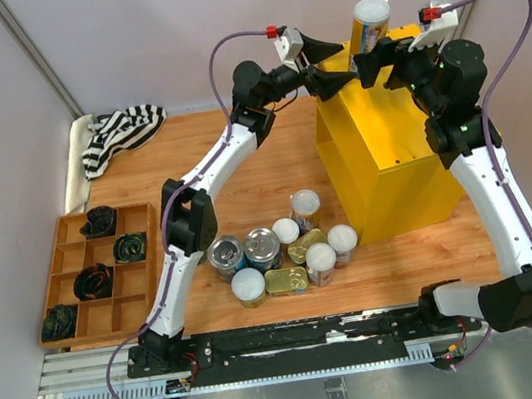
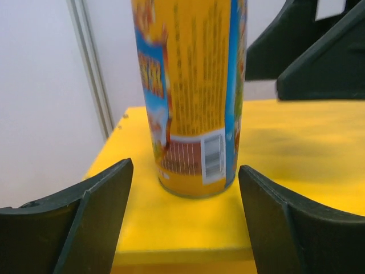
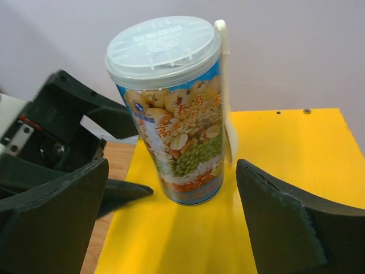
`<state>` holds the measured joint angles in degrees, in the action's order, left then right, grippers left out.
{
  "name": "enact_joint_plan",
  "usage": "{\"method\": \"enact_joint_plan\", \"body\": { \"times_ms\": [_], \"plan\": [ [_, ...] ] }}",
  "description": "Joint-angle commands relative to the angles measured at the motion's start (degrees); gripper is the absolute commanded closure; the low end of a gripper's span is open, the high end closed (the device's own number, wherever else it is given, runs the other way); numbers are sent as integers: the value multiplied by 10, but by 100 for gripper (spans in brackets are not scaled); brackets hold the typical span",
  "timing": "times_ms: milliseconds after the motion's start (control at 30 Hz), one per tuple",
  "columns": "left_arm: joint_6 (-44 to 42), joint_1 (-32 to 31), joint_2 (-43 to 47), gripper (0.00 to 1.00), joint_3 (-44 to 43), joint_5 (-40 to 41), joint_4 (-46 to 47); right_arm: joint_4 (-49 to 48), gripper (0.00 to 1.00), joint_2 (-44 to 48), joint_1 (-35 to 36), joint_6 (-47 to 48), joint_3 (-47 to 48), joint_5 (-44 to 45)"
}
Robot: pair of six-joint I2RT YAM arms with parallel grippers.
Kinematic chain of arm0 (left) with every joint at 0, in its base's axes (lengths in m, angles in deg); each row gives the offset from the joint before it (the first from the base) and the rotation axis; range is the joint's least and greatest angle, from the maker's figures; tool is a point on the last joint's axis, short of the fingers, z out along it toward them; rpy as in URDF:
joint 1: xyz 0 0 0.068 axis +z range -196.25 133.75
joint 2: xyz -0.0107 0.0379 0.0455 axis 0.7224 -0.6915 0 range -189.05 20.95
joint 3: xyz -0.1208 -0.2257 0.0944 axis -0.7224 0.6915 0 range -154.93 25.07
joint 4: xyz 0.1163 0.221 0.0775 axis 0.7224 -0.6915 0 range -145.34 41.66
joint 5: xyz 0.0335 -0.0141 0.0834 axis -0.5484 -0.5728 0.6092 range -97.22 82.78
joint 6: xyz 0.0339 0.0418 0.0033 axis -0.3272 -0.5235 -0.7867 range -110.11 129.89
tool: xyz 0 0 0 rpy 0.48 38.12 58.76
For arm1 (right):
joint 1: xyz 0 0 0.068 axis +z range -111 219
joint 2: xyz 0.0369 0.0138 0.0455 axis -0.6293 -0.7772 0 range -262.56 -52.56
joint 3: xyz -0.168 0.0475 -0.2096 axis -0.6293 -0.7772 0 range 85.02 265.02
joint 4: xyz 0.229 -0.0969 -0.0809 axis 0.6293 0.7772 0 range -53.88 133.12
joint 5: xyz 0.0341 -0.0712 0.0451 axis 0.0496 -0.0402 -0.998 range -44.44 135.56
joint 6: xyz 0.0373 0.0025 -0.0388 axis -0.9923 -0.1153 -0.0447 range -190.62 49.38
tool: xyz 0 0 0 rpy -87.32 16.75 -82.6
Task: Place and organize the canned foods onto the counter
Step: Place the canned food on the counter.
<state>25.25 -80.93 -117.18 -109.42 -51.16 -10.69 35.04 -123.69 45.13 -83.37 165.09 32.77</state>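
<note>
Both spread: left gripper and right gripper flank the tall can. Any nudge could tip it off the counter.

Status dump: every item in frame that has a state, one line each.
yellow tube: upright on the counter top, lid on, ungripped.
counter: only that tube on top.
left gripper: open, fingers flanking the tube.
right gripper: open, facing the tube.
loose cans: clustered beside the counter, not yet placed.
gold tin: lying flat.
striped cloth: crumpled.
wooden tray: four compartments hold dark lumps.
</note>
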Motion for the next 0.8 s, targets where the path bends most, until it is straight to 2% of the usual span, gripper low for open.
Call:
{"method": "enact_joint_plan", "body": {
  "times_ms": [0, 167, 200, 367, 533, 633, 767],
  "plan": [
    [0, -1, 69, 16, 101, 62, 50, 12, 5, 10, 61, 25, 15, 117],
    [3, 17, 177, 1, 260, 116, 109, 57, 9, -10, 122, -32, 44, 310],
    [16, 24, 195, 0, 289, 119, 127, 68, 9, -19, 137, -42, 54, 356],
    [72, 73, 271, 0, 409, 112, 208, 120, 3, -80, 183, -55, 129, 468],
    [69, 102, 303, 0, 448, 98, 201, 154, 1, -144, 214, -38, 203, 534],
    [59, 109, 310, 0, 457, 96, 187, 183, 3, -173, 218, -36, 237, 579],
    [59, 113, 314, 0, 463, 89, 185, 184, 18, -182, 218, -20, 244, 608]
  ]
}}
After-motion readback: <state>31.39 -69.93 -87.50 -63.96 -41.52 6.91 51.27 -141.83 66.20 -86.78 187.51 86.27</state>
